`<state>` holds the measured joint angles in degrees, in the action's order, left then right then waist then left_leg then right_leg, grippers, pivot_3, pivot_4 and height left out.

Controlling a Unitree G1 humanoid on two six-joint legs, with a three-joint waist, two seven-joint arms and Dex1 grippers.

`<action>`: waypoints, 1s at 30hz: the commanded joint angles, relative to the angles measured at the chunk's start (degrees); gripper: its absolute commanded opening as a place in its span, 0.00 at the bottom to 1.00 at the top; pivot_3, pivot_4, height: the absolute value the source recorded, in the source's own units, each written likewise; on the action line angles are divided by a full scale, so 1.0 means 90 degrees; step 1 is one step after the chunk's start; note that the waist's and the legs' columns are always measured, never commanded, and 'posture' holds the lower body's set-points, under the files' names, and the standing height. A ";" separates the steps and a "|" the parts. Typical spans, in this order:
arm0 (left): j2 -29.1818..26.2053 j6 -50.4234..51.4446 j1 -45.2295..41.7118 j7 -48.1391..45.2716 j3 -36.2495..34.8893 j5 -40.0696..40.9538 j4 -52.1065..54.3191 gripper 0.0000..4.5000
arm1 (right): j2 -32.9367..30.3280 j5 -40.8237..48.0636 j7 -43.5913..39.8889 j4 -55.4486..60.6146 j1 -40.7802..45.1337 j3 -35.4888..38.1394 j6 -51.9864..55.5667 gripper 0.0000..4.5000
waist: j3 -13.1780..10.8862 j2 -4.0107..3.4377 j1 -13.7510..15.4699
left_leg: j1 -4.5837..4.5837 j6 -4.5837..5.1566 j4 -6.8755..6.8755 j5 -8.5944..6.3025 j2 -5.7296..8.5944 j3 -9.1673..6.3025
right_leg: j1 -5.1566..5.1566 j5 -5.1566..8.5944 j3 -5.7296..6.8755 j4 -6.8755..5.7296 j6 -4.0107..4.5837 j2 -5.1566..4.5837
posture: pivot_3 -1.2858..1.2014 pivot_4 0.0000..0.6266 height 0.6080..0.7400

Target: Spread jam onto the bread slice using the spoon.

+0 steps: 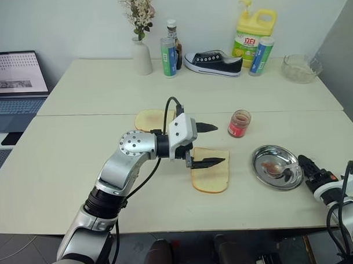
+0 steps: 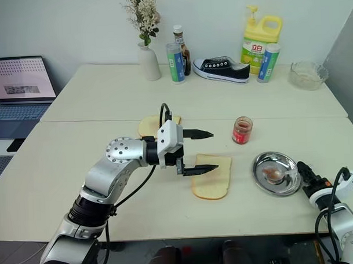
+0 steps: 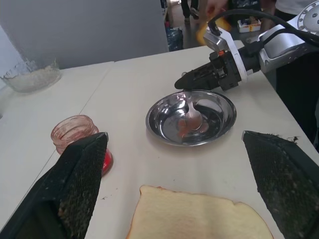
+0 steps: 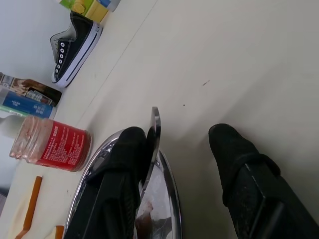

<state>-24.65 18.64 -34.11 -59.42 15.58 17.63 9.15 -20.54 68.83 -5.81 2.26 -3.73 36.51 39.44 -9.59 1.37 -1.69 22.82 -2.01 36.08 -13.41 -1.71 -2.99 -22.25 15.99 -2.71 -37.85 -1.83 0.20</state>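
- Spoon (image 3: 192, 113) lies in the steel dish (image 1: 265, 170); right gripper (image 4: 179, 144) jaws parted at its handle, probably about to grasp it.
- Left gripper (image 1: 206, 145) gapes empty over the bread slice (image 1: 216, 180).
- Next: close on the spoon's handle and lift it.

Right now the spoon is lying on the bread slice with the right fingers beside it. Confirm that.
Not quite. The spoon lies in the round steel dish, not on the bread slice, which sits apart from the dish. The right gripper is beside it, its fingers at the dish's rim. The left wrist view shows this.
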 commanded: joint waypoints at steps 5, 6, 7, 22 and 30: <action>-0.0007 0.0006 -0.0147 0.0012 -0.0128 0.0087 0.0256 1.00 | 0.0019 0.0048 0.0079 -0.0071 -0.0004 0.0217 0.0004 0.44 | 0.0000 0.0000 -0.0001 | 0.0000 0.0000 0.0000 0.0000 0.0001 0.0000 | 0.0000 0.0000 0.0000 0.0000 0.0000 0.0000 | 0.52 0.24 1.00; -0.0009 0.0009 -0.0143 0.0013 -0.0128 0.0087 0.0261 1.00 | 0.0022 0.0066 0.0076 -0.0081 0.0005 0.0246 -0.0007 0.39 | 0.0000 0.0000 0.0000 | 0.0000 0.0000 0.0000 0.0000 0.0001 0.0000 | 0.0000 0.0000 0.0000 0.0000 0.0000 0.0000 | 0.52 0.24 1.00; -0.0010 0.0011 -0.0140 0.0013 -0.0128 0.0087 0.0264 1.00 | 0.0024 0.0080 0.0074 -0.0088 0.0011 0.0264 -0.0013 0.32 | 0.0000 0.0000 0.0000 | 0.0000 0.0000 0.0000 0.0000 0.0001 0.0000 | 0.0000 0.0000 0.0000 0.0000 0.0000 0.0000 | 0.52 0.24 1.00; -0.0036 0.0013 -0.0060 -0.0002 -0.0133 0.0089 0.0307 1.00 | -0.0177 0.0819 0.0238 0.0885 -0.0021 0.0372 0.0257 0.01 | -0.0004 -0.0016 0.0014 | 0.0000 0.0000 0.0002 0.0000 0.0004 0.0000 | 0.0002 0.0000 0.0000 -0.0002 -0.0001 -0.0004 | 0.52 0.24 1.00; -0.0334 0.0064 -0.0231 -0.0179 -0.0479 0.0248 -0.0019 1.00 | -0.1069 0.2351 0.1432 0.2444 0.1018 0.0062 0.0433 0.01 | -0.0031 -0.0067 -0.0037 | -0.0001 0.0001 0.0002 0.0001 -0.0001 0.0001 | -0.0007 0.0000 -0.0004 -0.0018 -0.0001 0.0007 | 0.52 0.24 1.00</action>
<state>-27.05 19.65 -34.41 -60.74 13.86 18.93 9.01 -28.14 86.39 4.78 20.73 2.73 37.84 43.66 -9.86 0.76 -2.02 22.82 -2.00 36.10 -13.40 -1.74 -3.00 -22.32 15.99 -2.73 -38.00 -1.84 0.28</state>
